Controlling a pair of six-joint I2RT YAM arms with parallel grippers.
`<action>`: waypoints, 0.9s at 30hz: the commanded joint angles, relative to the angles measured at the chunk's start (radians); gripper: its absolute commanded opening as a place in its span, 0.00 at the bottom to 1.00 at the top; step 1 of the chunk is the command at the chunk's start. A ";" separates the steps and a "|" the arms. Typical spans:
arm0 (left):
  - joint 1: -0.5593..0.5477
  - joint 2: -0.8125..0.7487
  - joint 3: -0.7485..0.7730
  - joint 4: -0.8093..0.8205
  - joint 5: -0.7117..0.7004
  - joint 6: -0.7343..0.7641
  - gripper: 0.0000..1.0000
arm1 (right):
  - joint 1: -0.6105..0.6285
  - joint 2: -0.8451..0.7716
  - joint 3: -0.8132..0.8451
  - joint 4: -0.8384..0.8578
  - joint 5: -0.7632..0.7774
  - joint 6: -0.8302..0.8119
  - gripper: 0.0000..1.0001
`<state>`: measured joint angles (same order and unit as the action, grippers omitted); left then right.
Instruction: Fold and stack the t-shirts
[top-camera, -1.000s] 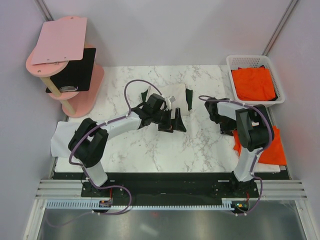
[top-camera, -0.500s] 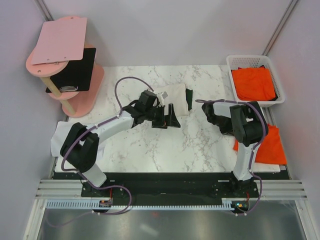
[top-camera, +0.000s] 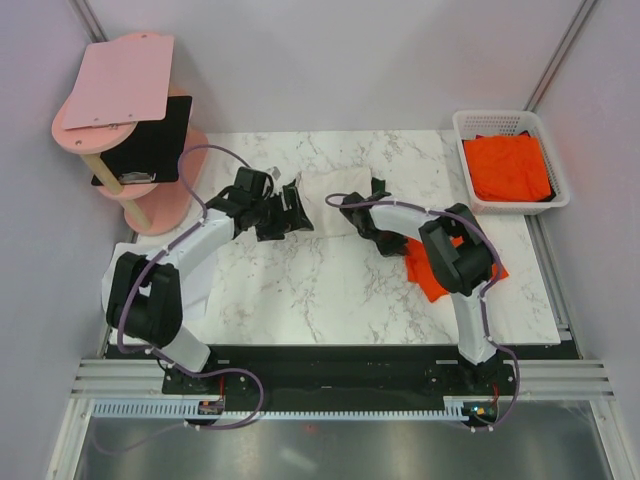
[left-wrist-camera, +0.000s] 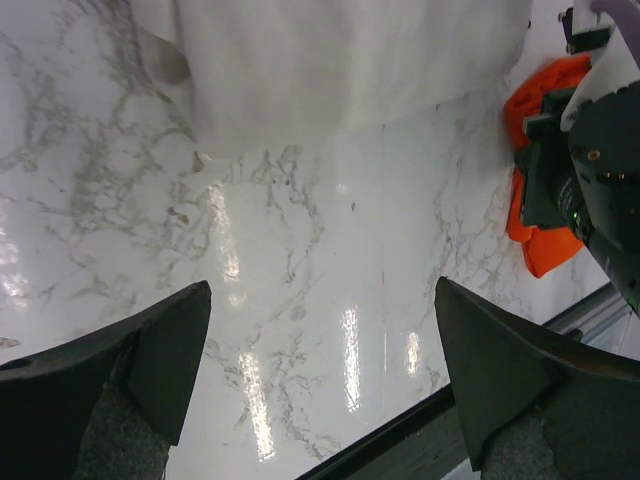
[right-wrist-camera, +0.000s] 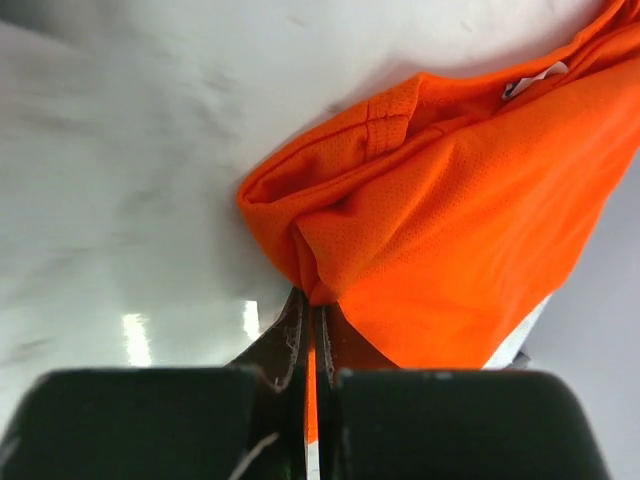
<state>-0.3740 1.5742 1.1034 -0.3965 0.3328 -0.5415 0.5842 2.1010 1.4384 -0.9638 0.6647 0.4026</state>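
1. Open room: bare marble over the near half of the table (top-camera: 330, 300), from the white sheets to past the middle. Far right corner filled by the basket (top-camera: 560, 172), far left corner by the stand (top-camera: 165, 205).
2. Cream shirt (top-camera: 345, 188): laid flat at mid-width, nearer the far edge than the near one. Dark green sleeve showing at its right end.
3. Left claw (left-wrist-camera: 320, 290): spread wide and holding nothing, over bare marble just beside the cream shirt's left end.
4. Right claw (right-wrist-camera: 310, 318): pinched tight on a fold of the orange shirt (top-camera: 445, 270). Shirt bunched right of the table's middle under the right arm's elbow, well in from the right edge.
5. Orange pile (top-camera: 508, 165): folded inside the basket.
6. Paper (top-camera: 125, 275): white sheets at the left edge, partly under the left arm.
7. Materials: fine mesh knit on the orange shirt, with a stitched hem and a small white tag. Soft, faintly creased cloth on the cream shirt. White slotted plastic for the basket. Black wedge-shaped fingers on both claws.
8. Surface and room: glossy white marble with grey veins and streaks of glare. Pale lilac walls (top-camera: 330, 60) with metal posts at the corners. Pink round-tiered stand with a pink board and a black sheet on it.
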 joint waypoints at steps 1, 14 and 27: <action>0.035 0.030 0.088 -0.038 -0.089 0.069 1.00 | 0.058 0.085 0.161 0.017 -0.148 0.054 0.00; 0.086 0.338 0.200 0.064 -0.078 0.040 0.98 | 0.095 0.139 0.462 0.079 -0.263 0.030 0.38; 0.095 0.515 0.315 0.157 -0.046 -0.008 0.48 | -0.281 -0.181 0.134 0.491 -0.817 0.030 0.91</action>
<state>-0.2871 2.0243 1.3689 -0.2634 0.2714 -0.5385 0.4919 1.9251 1.6527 -0.6609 0.1692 0.3931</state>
